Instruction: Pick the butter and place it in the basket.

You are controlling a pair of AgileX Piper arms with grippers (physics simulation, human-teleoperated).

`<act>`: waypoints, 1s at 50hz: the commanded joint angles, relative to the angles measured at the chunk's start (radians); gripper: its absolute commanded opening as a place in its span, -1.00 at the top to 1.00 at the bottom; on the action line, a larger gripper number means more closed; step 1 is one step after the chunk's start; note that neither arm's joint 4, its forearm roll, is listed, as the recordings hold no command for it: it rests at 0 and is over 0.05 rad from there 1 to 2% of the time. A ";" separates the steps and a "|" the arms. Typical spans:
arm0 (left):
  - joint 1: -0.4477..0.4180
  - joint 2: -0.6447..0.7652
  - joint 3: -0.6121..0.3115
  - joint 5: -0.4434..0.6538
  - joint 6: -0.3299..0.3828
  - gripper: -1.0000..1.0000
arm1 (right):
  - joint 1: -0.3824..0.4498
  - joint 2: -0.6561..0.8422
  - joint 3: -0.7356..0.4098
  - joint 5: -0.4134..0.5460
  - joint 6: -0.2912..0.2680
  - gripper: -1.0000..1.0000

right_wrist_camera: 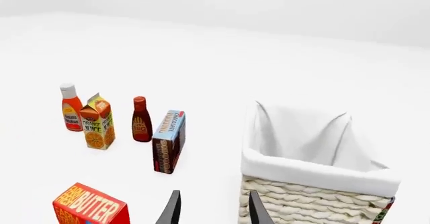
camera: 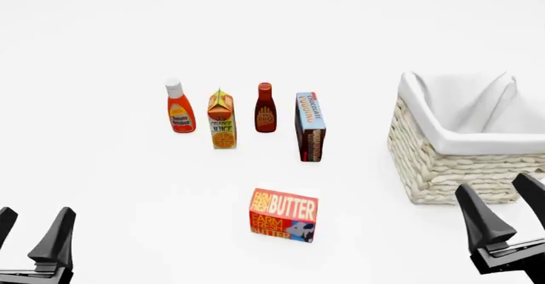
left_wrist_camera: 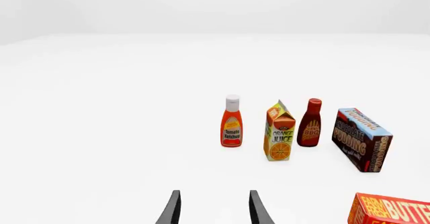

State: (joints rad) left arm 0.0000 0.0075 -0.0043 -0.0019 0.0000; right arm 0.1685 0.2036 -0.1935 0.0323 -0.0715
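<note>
Butter [camera: 284,215] sits upright on surface, front centre, basket [camera: 451,169] to its right; both claws released, left claw [camera: 34,233], right claw [camera: 502,214]; suggest right claw drops square across the narrow sides.

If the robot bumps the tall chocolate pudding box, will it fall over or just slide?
The chocolate pudding box would probably tip rather than slide: it stands upright on a narrow end, tall and thin. It looks like stiff cardboard, so it likely keeps its shape. Its flat sides mean it shouldn't roll once down.
</note>
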 commanded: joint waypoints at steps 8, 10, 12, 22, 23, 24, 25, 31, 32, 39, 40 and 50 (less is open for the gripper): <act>0.000 0.000 0.000 0.000 0.000 -1.00 | 0.094 0.136 -0.185 0.139 -0.104 -1.00; 0.000 0.000 0.000 0.000 0.000 -1.00 | 0.100 0.156 -0.205 0.154 -0.108 -1.00; 0.000 0.000 0.000 0.000 0.000 -1.00 | 0.113 0.180 -0.230 0.176 -0.111 -1.00; 0.000 0.000 0.000 0.000 0.000 -1.00 | 0.151 0.271 -0.317 0.213 -0.138 -1.00; 0.000 0.000 0.000 0.000 0.000 -1.00 | 0.159 0.279 -0.326 0.214 -0.148 -1.00; 0.000 0.000 0.000 0.000 0.000 -1.00 | 0.161 0.290 -0.335 0.214 -0.148 -1.00; 0.000 0.000 0.000 0.000 0.000 -1.00 | 0.164 0.298 -0.343 0.215 -0.151 -1.00; 0.000 0.000 0.000 0.000 0.000 -1.00 | 0.189 0.340 -0.391 0.227 -0.187 -1.00; 0.000 0.000 0.000 0.000 0.000 -1.00 | 0.191 0.351 -0.406 0.230 -0.199 -1.00; 0.000 0.000 0.000 0.000 0.000 -1.00 | 0.236 0.440 -0.487 0.246 -0.249 -1.00; 0.000 0.000 0.000 0.000 0.000 -1.00 | 0.236 0.440 -0.487 0.246 -0.249 -1.00; 0.000 0.000 0.000 0.000 0.000 -1.00 | 0.289 0.520 -0.586 0.305 -0.278 -1.00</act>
State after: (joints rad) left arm 0.0000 0.0075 -0.0043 -0.0019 0.0000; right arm 0.4104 0.6496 -0.6908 0.2899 -0.3171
